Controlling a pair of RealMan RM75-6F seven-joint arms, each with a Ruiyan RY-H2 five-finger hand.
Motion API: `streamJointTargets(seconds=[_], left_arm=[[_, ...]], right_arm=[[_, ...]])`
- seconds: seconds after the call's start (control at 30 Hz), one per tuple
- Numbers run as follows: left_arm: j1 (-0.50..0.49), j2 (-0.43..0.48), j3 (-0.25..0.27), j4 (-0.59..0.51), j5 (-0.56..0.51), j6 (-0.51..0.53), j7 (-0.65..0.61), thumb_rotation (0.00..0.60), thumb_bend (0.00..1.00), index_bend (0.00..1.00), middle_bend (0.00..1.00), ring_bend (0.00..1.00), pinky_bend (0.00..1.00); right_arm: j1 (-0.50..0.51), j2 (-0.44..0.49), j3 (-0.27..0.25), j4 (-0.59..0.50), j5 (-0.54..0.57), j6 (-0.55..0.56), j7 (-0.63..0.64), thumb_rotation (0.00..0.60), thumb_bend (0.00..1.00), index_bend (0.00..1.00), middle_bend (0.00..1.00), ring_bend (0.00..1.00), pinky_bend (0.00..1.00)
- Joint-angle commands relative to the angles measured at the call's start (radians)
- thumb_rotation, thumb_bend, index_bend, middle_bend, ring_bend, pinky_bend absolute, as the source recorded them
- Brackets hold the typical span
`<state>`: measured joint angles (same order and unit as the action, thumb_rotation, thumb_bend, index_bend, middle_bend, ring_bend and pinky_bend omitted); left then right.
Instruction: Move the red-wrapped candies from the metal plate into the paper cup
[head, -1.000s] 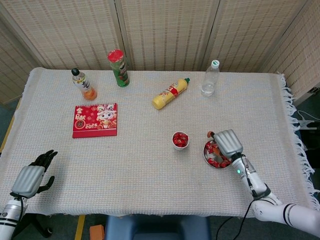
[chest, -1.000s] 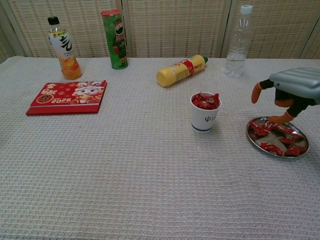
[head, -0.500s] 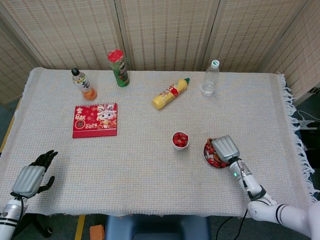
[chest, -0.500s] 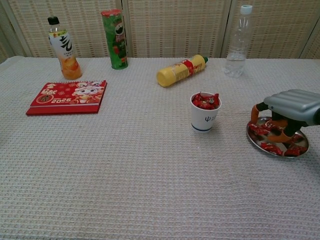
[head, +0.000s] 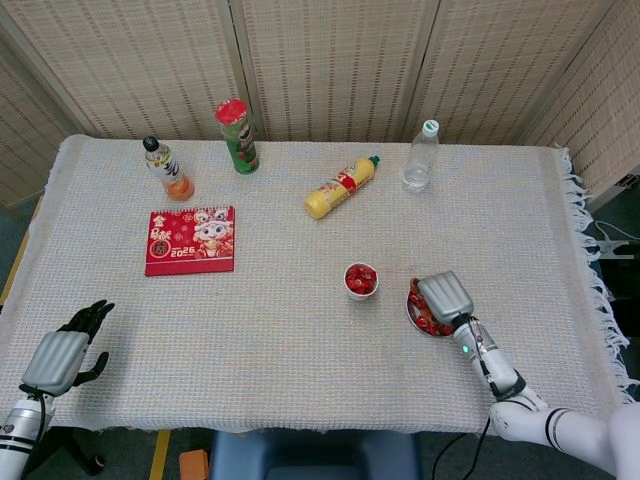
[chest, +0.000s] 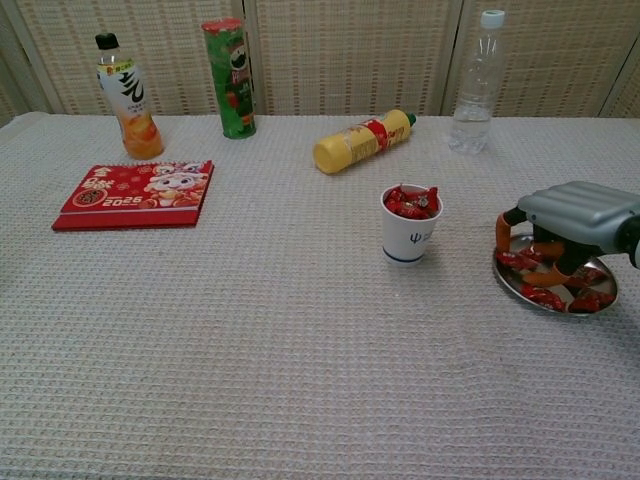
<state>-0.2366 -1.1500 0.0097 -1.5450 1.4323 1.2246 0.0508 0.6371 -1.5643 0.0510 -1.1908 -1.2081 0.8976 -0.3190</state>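
Scanning left to right: left hand (head: 68, 350) sat at the lower left of the head view, over the table's near-left corner, fingers apart and holding nothing; not seen in the chest view. Upper left held a juice bottle (chest: 128, 98), a green chip can (chest: 230, 77) and, below them, a red calendar (chest: 135, 195) lying flat. A yellow squeeze bottle (chest: 362, 141) lay on its side at top centre. None of these were near the work.

Paper cup (chest: 410, 225) stood upright right of centre, already heaped with red-wrapped candies (chest: 552, 283) to the rim. Clear water bottle (chest: 475, 83) stood at the upper right. Metal plate (chest: 507, 278) sat at the right edge, close beside the cup, several candies left on it. Right hand (chest: 566, 222) was low over the plate, fingertips (chest: 503, 232) curled down among the candies. Could not tell whether a candy was pinched; the palm hid the grip.

Risks, as judgement: fingers pressing on the plate rim could tip or slide it and scatter candies. A loose pinch on a slick wrapper could drop the candy on the cloth in transit. The full cup was likely to shed candies, or get knocked over, if the hand came in low.
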Motion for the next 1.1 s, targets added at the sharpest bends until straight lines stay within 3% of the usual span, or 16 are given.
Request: streamJointTargets(seconds=[0.03,0.77,1.1], left_arm=[[0.0,0.0,0.0,0.001,0.0,-0.001,-0.001,0.6,0.45,0.0,0.0,0.09,0.37],[0.001,0.001,0.001,0.001,0.006,0.004,-0.003,0.6,0.45,0.0,0.0,0.09,0.37],[0.001,0.0,0.003,0.0,0.008,0.005,0.0,0.6,0.45,0.0,0.0,0.09,0.37]], right_arm=[[-0.001,-0.004,0.004,0.003,-0.003,0.002,0.002,0.6,0.22,0.45,1.0,0.9,1.0],[-0.009,-0.015,0.017,0.011,-0.007,-0.009,-0.006,0.6,0.22,0.54,1.0,0.92,1.0],[-0.016,0.003,0.025,-0.009,-0.012,0.001,-0.001,0.6,0.39,0.58,1.0,0.92,1.0]])
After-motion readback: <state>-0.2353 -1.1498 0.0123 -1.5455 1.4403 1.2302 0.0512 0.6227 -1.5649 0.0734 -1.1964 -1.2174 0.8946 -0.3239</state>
